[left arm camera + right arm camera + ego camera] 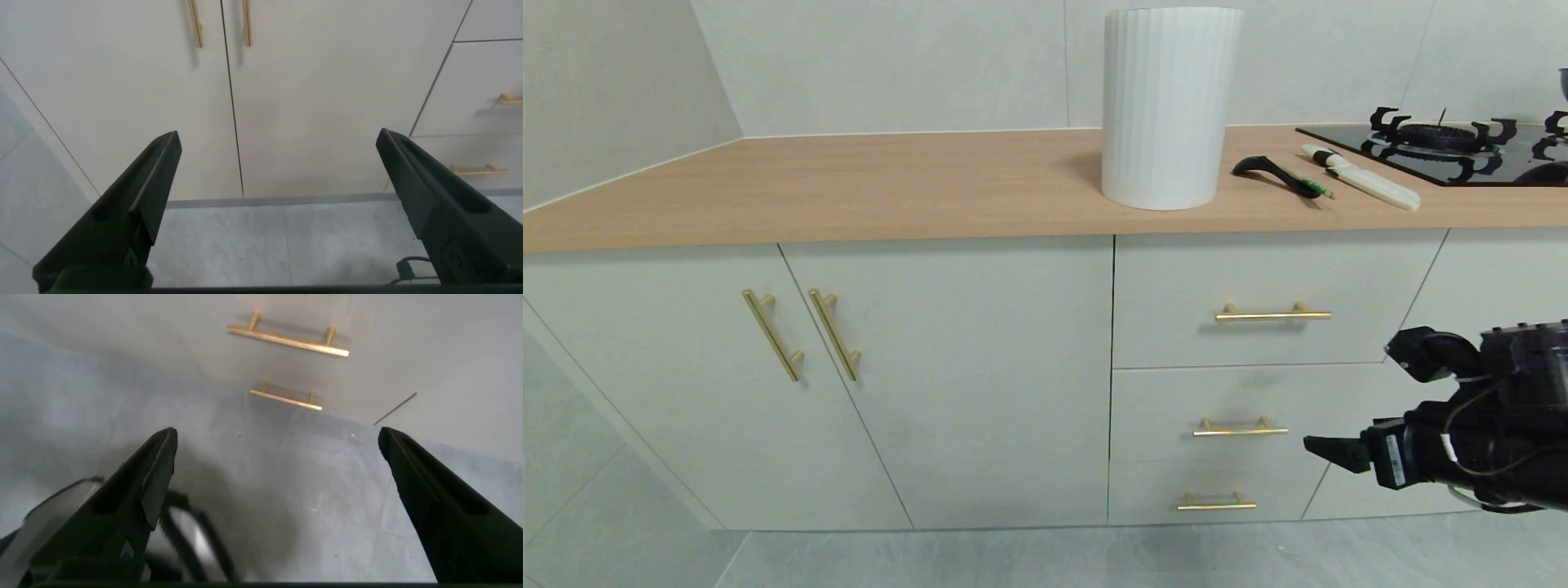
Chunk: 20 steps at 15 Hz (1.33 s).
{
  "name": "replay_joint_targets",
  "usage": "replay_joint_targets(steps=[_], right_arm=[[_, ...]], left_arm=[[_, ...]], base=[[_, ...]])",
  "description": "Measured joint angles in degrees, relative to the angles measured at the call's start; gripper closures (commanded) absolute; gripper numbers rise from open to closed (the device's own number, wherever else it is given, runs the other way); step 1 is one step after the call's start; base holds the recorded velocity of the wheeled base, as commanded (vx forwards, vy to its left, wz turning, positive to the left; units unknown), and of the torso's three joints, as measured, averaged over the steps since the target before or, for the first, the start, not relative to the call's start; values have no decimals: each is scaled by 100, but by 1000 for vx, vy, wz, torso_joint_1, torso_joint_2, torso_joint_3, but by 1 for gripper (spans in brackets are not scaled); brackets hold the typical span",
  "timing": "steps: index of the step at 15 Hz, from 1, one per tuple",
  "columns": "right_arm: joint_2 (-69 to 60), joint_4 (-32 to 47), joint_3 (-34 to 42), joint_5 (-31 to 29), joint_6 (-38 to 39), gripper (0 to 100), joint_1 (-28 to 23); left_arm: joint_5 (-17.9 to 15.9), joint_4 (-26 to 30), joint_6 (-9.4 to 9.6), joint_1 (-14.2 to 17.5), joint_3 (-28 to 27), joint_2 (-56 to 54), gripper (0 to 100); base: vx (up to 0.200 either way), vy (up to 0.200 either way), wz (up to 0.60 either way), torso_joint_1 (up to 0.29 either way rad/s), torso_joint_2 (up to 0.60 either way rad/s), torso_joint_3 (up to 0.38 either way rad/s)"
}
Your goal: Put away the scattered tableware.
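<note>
- Wood-look countertop (849, 188) runs across the scene. The scattered tableware lies toward its right end, just right of a tall white ribbed container (1168, 106).
- The first piece is a black utensil with a green-tipped handle (1278, 175); I cannot tell what kind it is. Just beside it on the right lies a long white utensil (1364, 186), perhaps a sheathed knife. The two lie apart, and neither touches the container.
- A black gas hob (1445, 147) sits at the far right of the counter.
- Below the utensils is a stack of three drawers with brass handles, the top drawer (1176, 302) among them, and all three are closed. The double cupboard doors (890, 376) to the left are closed as well.
- The right gripper (276, 434) hangs low at the right, in front of the lower drawers. Its fingers are spread wide and hold nothing.
- The left gripper (278, 147) is low before the cupboard doors. Its fingers are also wide apart and empty.
- Judged from this, the task has hardly begun. Both utensils are untouched, no storage is open, and each piece has yet to be grasped and stowed, in the container or a drawer.
</note>
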Motion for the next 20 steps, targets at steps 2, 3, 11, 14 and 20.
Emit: replay_joint_targets(steps=[2,3,11,14,20], right_arm=[[581,-38,-394,-39,0,0,-1],[884,-49,-560,-113,-2,0,-1],[2789,-1940,-774,-758,38,0,-65],[3316,-2783,-756,-1080,234,0,-65],[4029,-3706,-813,-1193,540,0,105]], left_arm=[[0,0,0,0,0,2,0],[0,0,0,0,0,2,0],[0,2,0,0,0,0,0],[0,0,0,0,0,2,0],[0,0,0,0,0,0,0]], base=[[0,0,0,0,0,0],[0,0,0,0,0,0],[0,0,0,0,0,0],[0,0,0,0,0,0],[0,0,0,0,0,0]])
